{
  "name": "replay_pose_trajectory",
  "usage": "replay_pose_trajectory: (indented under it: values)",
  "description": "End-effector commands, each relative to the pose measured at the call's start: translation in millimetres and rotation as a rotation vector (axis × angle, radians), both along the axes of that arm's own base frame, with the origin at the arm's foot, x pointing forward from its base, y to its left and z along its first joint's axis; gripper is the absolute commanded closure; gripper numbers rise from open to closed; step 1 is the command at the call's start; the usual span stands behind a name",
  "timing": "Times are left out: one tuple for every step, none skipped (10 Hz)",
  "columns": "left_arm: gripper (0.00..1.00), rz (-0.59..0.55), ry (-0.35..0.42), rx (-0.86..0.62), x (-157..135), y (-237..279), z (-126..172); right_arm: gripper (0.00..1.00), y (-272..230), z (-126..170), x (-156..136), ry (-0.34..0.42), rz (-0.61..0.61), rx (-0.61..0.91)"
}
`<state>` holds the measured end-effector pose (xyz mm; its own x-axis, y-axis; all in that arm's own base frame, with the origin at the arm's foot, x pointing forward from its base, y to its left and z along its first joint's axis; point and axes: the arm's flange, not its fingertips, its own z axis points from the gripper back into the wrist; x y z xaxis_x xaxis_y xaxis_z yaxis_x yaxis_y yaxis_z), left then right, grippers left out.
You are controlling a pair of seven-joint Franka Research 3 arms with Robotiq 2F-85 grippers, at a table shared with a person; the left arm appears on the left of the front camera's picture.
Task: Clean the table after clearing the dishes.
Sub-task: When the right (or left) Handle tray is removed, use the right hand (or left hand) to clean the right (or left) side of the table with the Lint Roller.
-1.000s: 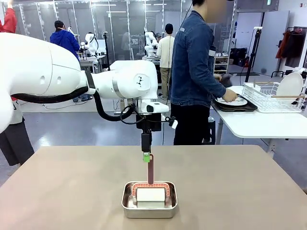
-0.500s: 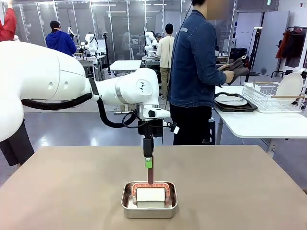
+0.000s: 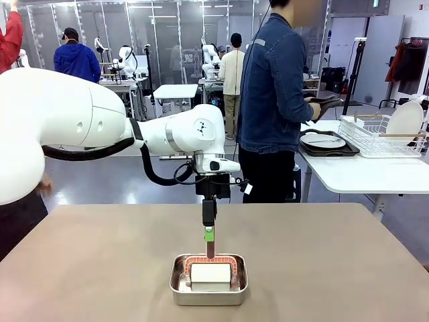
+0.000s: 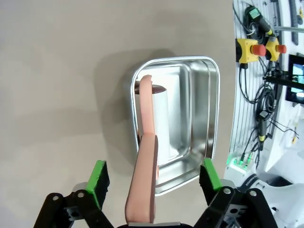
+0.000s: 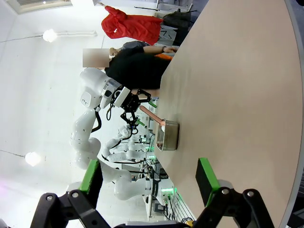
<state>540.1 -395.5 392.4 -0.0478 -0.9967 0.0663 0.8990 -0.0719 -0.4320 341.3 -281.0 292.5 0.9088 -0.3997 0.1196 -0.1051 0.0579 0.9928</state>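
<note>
The desk (image 3: 335, 258) carries one thing, a small steel pan (image 3: 208, 298) that sits close to its near edge, about midway along it. A white block (image 3: 210, 273) lies in the pan, and a pink tool handle (image 3: 210, 248) rises upright from the pan's far side, just beside the block.

The left arm reaches in over the desk's left edge, and the left gripper (image 3: 209, 233) hangs at a tilt over the handle. In the left wrist view its green pads (image 4: 99, 175) stand apart on either side of the handle, neither one touching it. The pan's rim lies directly beneath them.

The right gripper (image 5: 149, 179) is also spread wide with nothing between its fingers, looking along the desk from beyond one end.

Past the desk's far right corner, a plate (image 3: 322, 140) lies on a dark tray (image 3: 348, 151) on a smaller white desk (image 3: 362, 176), next to a wire rack (image 3: 375, 137). A person (image 3: 271, 100) stands at that desk, holding something dark and flat.
</note>
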Motion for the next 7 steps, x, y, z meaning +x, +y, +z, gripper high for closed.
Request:
replay_pose_trajectory:
  values:
    - [0.6, -0.015, 0.023, -0.018, 0.8, 2.4, 6.7, 0.0, 1.0, 2.9, -2.3, 0.008, 0.002, -0.01]
    - [1.0, -0.029, 0.027, -0.01, 0.1, 1.7, 7.6, 0.0, 1.0, 2.9, -2.3, 0.008, 0.002, -0.01]
    - [1.0, -0.052, 0.029, 0.009, -0.6, 0.6, 6.4, 0.0, 1.0, 2.9, -2.3, 0.008, 0.002, -0.01]
    - [1.0, -0.041, 0.03, 0.002, -0.1, 1.4, 7.0, 0.0, 1.0, 2.9, -2.3, 0.008, 0.002, -0.01]
    - [0.88, -0.039, 0.026, 0.007, -0.4, 2.7, 8.0, 0.0, 1.0, 2.9, -2.3, 0.008, 0.002, -0.01]
    - [0.98, -0.035, 0.026, 0.013, -0.7, 3.0, 9.1, 0.0, 1.0, 2.9, -2.3, 0.008, 0.002, -0.01]
    - [1.0, -0.035, 0.027, 0.011, -1.5, 3.3, 9.8, 0.0, 1.0, 2.9, -2.3, 0.008, 0.002, -0.01]
